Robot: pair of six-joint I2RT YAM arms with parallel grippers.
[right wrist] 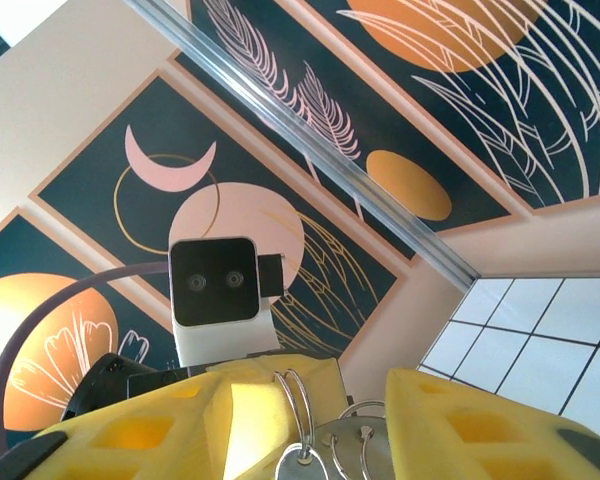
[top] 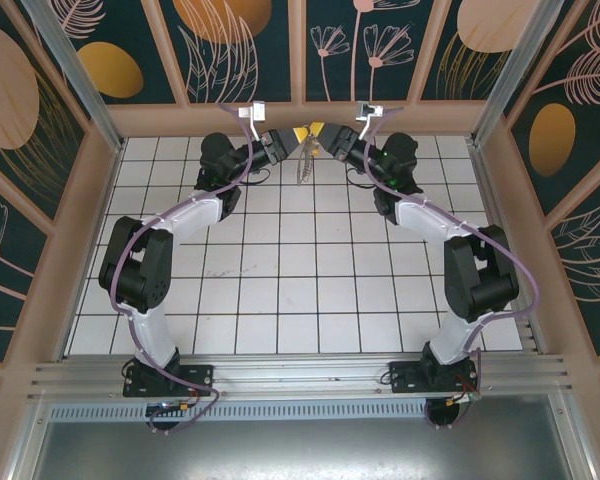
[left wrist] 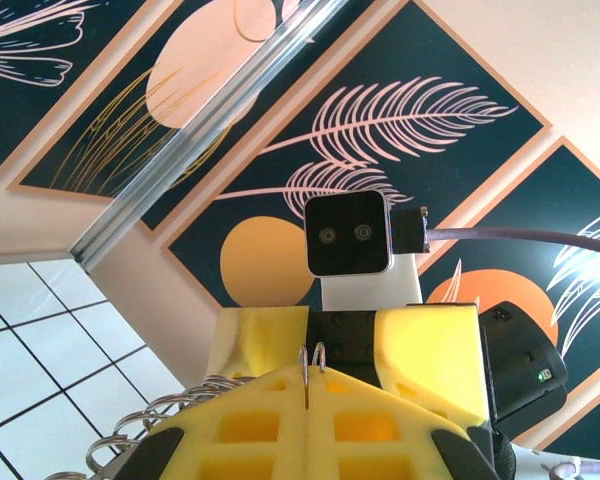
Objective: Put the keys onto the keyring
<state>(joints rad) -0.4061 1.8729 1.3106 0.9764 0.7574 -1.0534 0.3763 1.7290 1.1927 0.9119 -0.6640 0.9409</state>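
Both arms meet high over the far edge of the tiled table (top: 280, 290). In the left wrist view my left gripper (left wrist: 308, 385) is shut on the thin wire keyring (left wrist: 311, 352), which pokes up between its yellow fingertips. Coiled wire loops (left wrist: 155, 420) trail off to its left. My right gripper (right wrist: 315, 405) faces it with its jaws apart. Between them stand the keyring (right wrist: 298, 395) and grey metal keys (right wrist: 302, 468) hanging from it. From above, the left gripper (top: 288, 141) and right gripper (top: 326, 138) nearly touch, and the keys (top: 303, 166) dangle below them.
Patterned dark panels and a pink frame (top: 300, 118) wall the table in on three sides, close behind both grippers. An aluminium rail (top: 300, 375) runs along the near edge by the arm bases.
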